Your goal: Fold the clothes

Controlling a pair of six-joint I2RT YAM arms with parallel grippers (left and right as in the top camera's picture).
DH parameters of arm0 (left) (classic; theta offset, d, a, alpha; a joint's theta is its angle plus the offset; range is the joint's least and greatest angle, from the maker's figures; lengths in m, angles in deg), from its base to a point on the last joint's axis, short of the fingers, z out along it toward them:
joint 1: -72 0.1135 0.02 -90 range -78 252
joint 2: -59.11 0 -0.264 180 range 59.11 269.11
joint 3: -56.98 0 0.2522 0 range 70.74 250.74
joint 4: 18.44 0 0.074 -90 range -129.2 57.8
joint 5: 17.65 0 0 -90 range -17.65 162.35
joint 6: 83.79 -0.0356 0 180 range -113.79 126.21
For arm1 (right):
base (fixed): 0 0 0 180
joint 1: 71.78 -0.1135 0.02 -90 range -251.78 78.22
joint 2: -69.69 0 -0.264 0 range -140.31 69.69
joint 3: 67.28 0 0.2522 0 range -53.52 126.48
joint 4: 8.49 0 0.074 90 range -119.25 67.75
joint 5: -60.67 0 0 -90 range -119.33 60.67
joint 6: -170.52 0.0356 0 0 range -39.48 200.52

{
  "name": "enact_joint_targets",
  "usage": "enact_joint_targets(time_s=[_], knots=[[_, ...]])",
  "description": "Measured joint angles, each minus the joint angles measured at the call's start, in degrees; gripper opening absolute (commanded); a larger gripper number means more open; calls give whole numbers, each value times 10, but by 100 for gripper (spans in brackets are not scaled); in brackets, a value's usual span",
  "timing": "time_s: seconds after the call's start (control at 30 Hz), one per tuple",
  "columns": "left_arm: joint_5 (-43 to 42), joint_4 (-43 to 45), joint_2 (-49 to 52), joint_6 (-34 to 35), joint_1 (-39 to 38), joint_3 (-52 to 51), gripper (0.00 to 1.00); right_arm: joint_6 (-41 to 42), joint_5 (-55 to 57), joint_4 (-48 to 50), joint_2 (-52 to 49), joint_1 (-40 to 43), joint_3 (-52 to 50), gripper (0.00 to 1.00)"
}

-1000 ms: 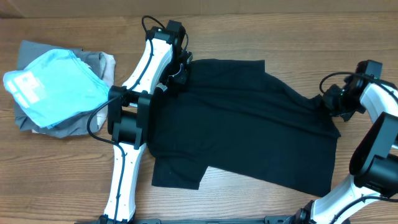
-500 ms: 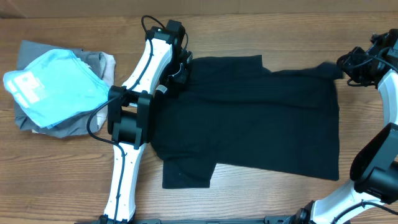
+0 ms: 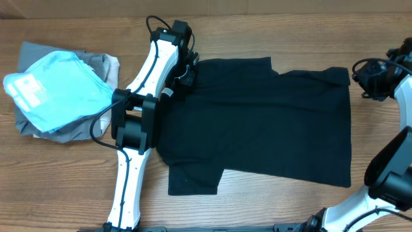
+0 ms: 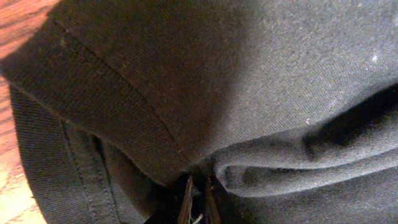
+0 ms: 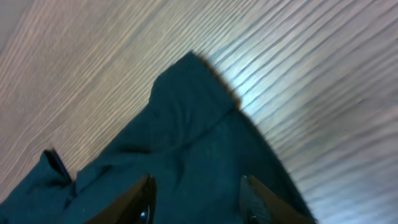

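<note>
Left hand (image 4: 196, 190) seemingly pinches black T-shirt (image 3: 257, 122); right hand (image 5: 198, 193) spread open

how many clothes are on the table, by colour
black T-shirt: 1
light blue garment: 1
grey garments: at least 2, going by the two shades in the pile
total: at least 4

The black T-shirt (image 3: 257, 122) lies spread nearly flat on the worktop (image 3: 270, 209), right of centre, its soft fabric lightly creased. One short sleeve juts toward 7 o'clock. The 2 o'clock corner is folded over, and the 10 o'clock edge is bunched into folds.
</note>
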Motion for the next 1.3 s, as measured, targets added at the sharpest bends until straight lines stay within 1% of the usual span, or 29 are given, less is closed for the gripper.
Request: enact_joint_targets(time_s=[0.17,0.37,0.4,0.47,0.57,0.6,0.73,0.9,1.03,1.07,1.13,1.17,1.2,1.3], knots=[[-1,0,0,9,0,0,16,19,-43,32,-59,-10,-5,46],[-2,-3,0,11,0,0,17,47,-61,79,-106,-25,-8,46],[-2,-3,-1,12,0,0,17,52,-61,87,-110,-27,-8,43],[-2,-4,-1,13,0,0,17,60,-63,110,-117,-33,-9,28],[-2,-6,-1,13,0,0,18,79,-67,151,-124,-39,-9,9],[-2,-7,-1,13,0,0,18,79,-67,164,-125,-40,-9,7],[-1,-15,-1,13,0,0,17,91,-76,188,-126,-42,-3,7],[0,-16,-1,13,0,0,17,96,-82,167,-126,-41,51,13],[0,-16,-1,14,0,0,17,98,-86,185,-125,-41,84,14],[0,-16,-1,14,0,0,17,99,-85,188,-125,-41,85,22],[0,-16,-1,15,0,0,18,103,-83,188,-125,-41,85,79],[0,-16,-1,15,0,0,18,101,-81,188,-125,-40,85,88],[0,-17,-1,15,0,0,17,100,-80,188,-125,-40,85,92],[0,-17,-1,15,0,0,15,100,-79,169,-125,-37,85,92]])
